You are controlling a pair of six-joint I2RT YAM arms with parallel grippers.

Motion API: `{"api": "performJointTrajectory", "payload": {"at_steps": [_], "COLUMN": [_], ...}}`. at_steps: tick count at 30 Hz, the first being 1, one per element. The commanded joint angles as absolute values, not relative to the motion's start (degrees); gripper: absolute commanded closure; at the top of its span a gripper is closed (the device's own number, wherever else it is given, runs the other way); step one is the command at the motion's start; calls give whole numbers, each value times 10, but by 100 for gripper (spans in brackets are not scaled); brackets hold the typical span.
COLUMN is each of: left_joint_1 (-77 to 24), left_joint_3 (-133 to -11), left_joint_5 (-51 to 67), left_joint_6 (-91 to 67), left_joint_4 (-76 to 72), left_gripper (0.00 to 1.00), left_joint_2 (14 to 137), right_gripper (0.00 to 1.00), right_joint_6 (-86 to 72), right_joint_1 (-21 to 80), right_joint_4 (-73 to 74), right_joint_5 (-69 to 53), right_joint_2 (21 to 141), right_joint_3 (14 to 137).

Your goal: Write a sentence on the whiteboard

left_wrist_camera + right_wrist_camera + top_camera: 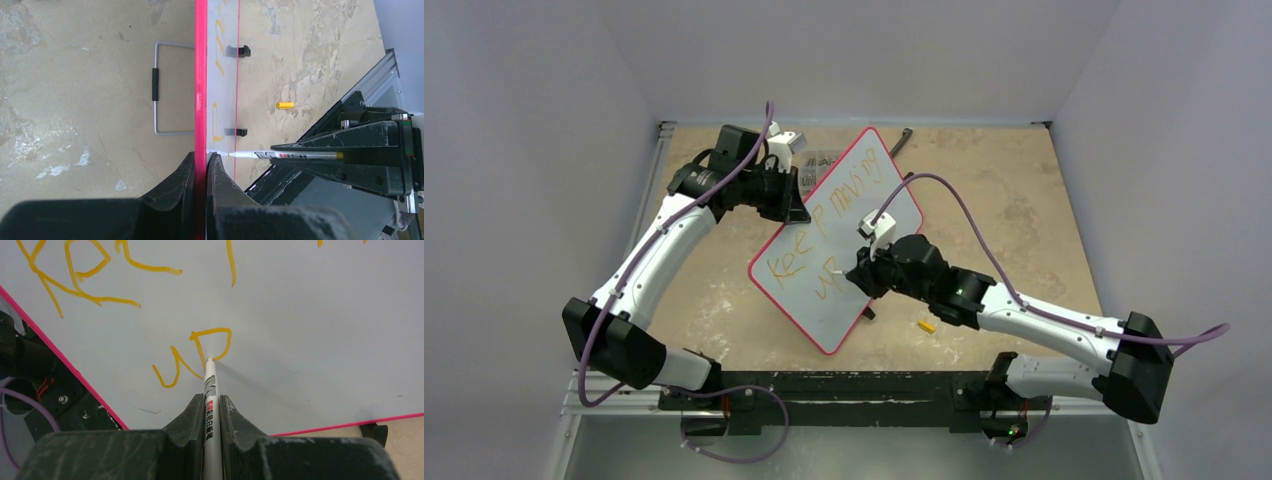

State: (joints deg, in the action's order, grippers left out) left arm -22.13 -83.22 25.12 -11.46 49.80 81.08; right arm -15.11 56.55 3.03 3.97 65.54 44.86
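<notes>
Left gripper [801, 207] at whiteboard [812, 312] edge, right gripper [858, 276] over sentence [824, 226]

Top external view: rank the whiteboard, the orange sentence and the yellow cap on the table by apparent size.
1. whiteboard: largest by far.
2. sentence: runs along most of the board's length but sits inside it.
3. yellow cap: a tiny speck on the table.
The gaps are wide, so nearness to the camera does not change the order.
</notes>
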Motion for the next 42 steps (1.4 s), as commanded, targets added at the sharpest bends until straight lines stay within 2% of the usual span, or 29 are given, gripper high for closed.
{"api": "performJointTrajectory", "payload": {"at_steps": [1,9,14,18,29,42], "left_joint_1": [-221,-220,-220,-221,-221,-220], "left_joint_3": [-831,-831,-831,-830,-830,-830], "left_joint_5": [171,170,169,168,173,179], "left_joint_6": [-72,-72,-71,-71,-72,-74], "left_joint_4": [482,482,482,483,482,481], "left_gripper": [100,100,100,100,100,100], "left_joint_2": [800,801,802,801,802,806], "right_gripper": [100,100,100,100,100,100], "right_joint_6": [-143,-159,-155,-157,-173,-185], "right_joint_1": [566,566,561,542,456,452], "right_joint_4": [11,-43,-29,-23,-17,-33], "right_joint_5": [20,40,111,117,52,1], "right_joint_2": [637,560,568,579,550,555], "right_joint_3": [447,426,442,448,411,381]}}
